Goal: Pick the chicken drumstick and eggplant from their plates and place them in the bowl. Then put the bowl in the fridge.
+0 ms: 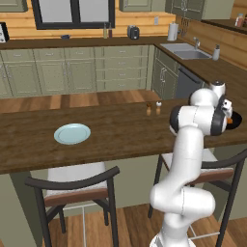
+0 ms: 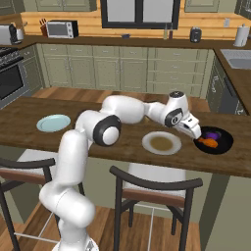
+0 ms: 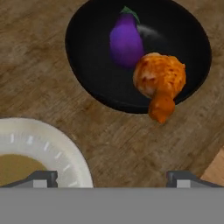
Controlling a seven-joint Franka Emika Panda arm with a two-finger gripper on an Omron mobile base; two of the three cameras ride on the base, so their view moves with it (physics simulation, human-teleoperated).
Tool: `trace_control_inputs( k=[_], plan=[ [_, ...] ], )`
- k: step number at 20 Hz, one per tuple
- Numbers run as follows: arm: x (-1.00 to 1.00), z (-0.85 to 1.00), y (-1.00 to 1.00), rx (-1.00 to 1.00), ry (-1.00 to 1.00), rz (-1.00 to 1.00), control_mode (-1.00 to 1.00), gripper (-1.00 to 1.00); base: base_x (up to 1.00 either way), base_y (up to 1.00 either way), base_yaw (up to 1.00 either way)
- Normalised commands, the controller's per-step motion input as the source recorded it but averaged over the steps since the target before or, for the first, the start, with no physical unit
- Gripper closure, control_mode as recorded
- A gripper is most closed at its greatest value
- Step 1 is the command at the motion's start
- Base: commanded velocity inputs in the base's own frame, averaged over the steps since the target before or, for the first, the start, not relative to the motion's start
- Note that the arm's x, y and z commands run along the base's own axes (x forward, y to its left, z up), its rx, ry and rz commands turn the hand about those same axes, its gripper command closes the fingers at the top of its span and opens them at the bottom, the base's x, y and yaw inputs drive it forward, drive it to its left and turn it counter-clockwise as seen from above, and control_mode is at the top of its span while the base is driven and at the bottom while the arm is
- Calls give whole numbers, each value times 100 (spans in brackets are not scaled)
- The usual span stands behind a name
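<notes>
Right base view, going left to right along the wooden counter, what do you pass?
Pale blue plate → cream plate with the tan centre → black bowl holding the chicken drumstick and the eggplant.

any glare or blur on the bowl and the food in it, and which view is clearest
Hand view: sharpest, a soft white highlight on the bowl beside the eggplant; the chicken drumstick looks matte. Right base view: bowl small and coarse, food just coloured blobs. Left base view: bowl mostly hidden behind the arm.
</notes>
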Motion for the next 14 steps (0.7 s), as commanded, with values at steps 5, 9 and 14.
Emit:
trace_control_inputs(
  k=[5, 9, 14],
  plan=[
    [23, 0, -1, 0, 9, 26, -100, -100, 0, 0, 0],
    [15, 14, -17, 0, 8, 8, -100, -100, 0, 0, 0],
    [13, 3, -13, 0, 5, 6, -100, -100, 0, 0, 0]
  ],
)
